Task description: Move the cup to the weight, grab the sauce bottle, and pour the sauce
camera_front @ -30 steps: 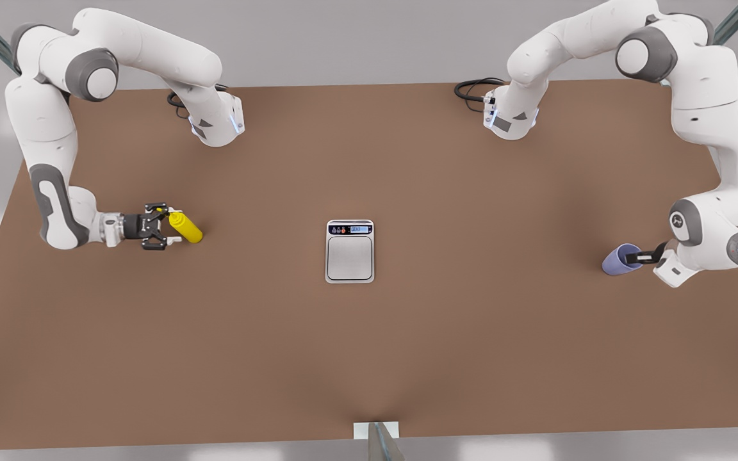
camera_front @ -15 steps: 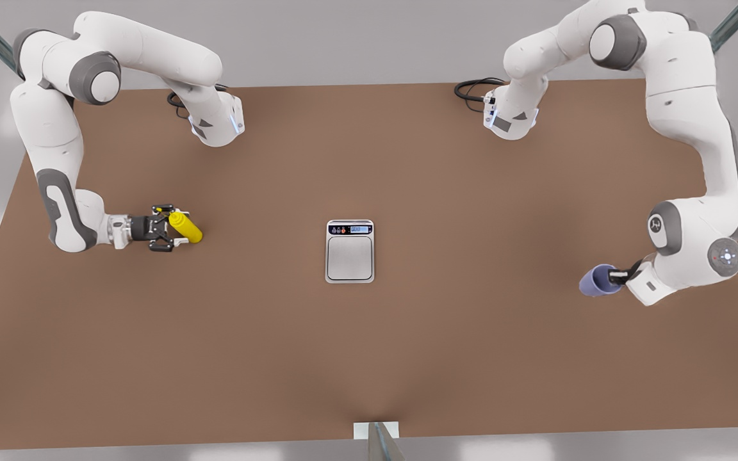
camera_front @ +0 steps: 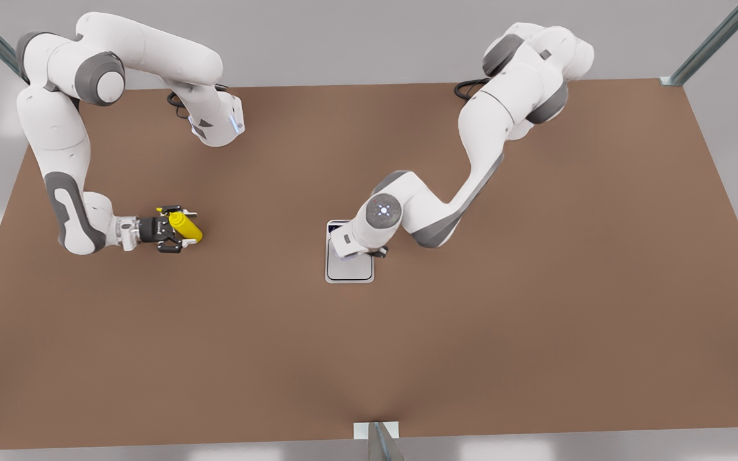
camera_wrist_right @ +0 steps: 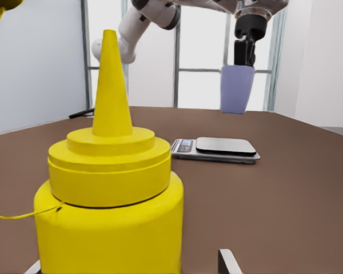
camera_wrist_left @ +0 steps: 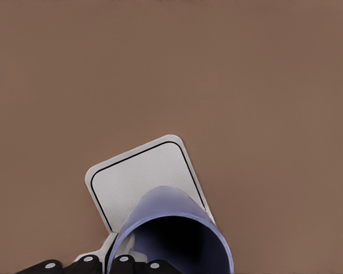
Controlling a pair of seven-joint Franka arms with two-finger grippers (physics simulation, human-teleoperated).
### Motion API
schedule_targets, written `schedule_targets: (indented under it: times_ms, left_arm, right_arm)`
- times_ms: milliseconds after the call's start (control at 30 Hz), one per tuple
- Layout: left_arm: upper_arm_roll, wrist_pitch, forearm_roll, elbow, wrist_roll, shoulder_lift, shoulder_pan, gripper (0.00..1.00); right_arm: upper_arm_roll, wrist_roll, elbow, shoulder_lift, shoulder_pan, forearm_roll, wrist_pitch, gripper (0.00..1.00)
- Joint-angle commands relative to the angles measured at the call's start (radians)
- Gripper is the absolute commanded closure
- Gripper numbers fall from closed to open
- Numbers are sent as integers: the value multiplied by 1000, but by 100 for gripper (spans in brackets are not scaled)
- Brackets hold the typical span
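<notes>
The lavender-blue cup (camera_wrist_left: 171,228) hangs upright just above the silver scale (camera_wrist_left: 137,177), and my left gripper (camera_wrist_left: 120,264) is shut on its rim. From across the table the cup (camera_wrist_right: 237,88) shows a clear gap above the scale (camera_wrist_right: 226,147). In the front view the left arm's wrist (camera_front: 369,230) covers the cup and the scale's display end; the scale's platform (camera_front: 350,269) shows below it. The yellow sauce bottle (camera_front: 186,227) stands at the front view's left. My right gripper (camera_front: 177,229) is open, one finger on each side of the bottle (camera_wrist_right: 108,200), not touching it.
The brown table (camera_front: 535,320) stretches wide around the scale. Black cables (camera_front: 471,89) lie at the far edge by the arm bases. A metal post (camera_front: 378,442) stands at the middle of the near edge.
The left arm has swung the cup from the front view's right edge to above the scale. The right gripper has crept slightly farther along the bottle.
</notes>
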Motion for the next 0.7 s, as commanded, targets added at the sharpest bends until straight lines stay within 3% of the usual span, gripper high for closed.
schedule_targets:
  times_ms: [0,100,200,567,600,633,667]
  left_arm:
    - [6,129,9,21,-720,34,-14,79]
    - [41,218,17,25,-727,68,-40,79]
    - [41,112,12,12,-743,59,-37,79]
    - [47,104,30,-17,-749,62,-31,79]
    - [47,85,56,-22,-747,62,-29,67]
    - [47,84,56,-28,-744,60,-28,17]
    - [47,84,61,-34,-746,59,-28,0]
  right_arm:
    - [1,-238,0,-1,1,5,-2,0]
    - [-1,-238,0,2,1,4,-3,4]
    - [1,-238,0,4,7,4,-6,24]
    - [1,-223,26,2,9,4,-46,52]
    - [1,-223,32,2,9,4,-52,52]
    - [1,-221,38,2,9,4,-60,52]
    - [1,-221,41,2,9,4,-66,52]
